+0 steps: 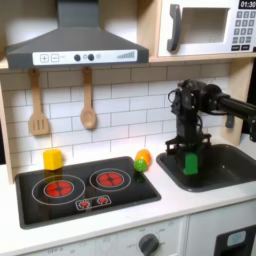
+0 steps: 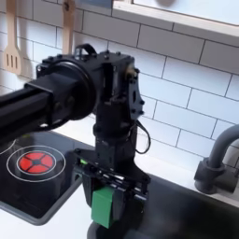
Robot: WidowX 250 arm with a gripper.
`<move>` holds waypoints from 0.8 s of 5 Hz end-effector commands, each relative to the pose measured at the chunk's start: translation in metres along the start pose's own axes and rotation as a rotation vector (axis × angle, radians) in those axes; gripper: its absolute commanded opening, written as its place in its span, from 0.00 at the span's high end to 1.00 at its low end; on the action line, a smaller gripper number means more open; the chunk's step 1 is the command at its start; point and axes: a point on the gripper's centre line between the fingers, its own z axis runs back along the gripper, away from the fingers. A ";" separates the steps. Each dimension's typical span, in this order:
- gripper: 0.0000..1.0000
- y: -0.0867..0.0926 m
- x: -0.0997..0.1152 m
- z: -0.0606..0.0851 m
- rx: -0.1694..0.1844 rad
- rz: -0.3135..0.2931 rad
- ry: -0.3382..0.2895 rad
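The gripper (image 2: pixel 105 207) is clamped around a blocky green plastic piece (image 2: pixel 103 206), holding it upright over the dark matte sink (image 1: pixel 235 168), right beside the glossy black stovetop (image 1: pixel 60 203) with red burner rings.

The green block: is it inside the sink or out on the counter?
Neither: the gripper holds the green block above the sink basin.

Your first exterior view faces the toy kitchen head-on from a distance, taking in stove (image 1: pixel 85 188), sink (image 1: pixel 215 168) and hood. Your second exterior view sits close beside the arm (image 2: pixel 112 103), sharing stove (image 2: pixel 33 168) and sink edge.
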 end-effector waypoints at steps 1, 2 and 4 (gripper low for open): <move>1.00 0.042 0.005 0.015 0.011 0.092 -0.057; 1.00 0.055 0.006 0.017 0.013 0.100 -0.065; 1.00 0.096 -0.007 0.016 0.037 0.125 -0.097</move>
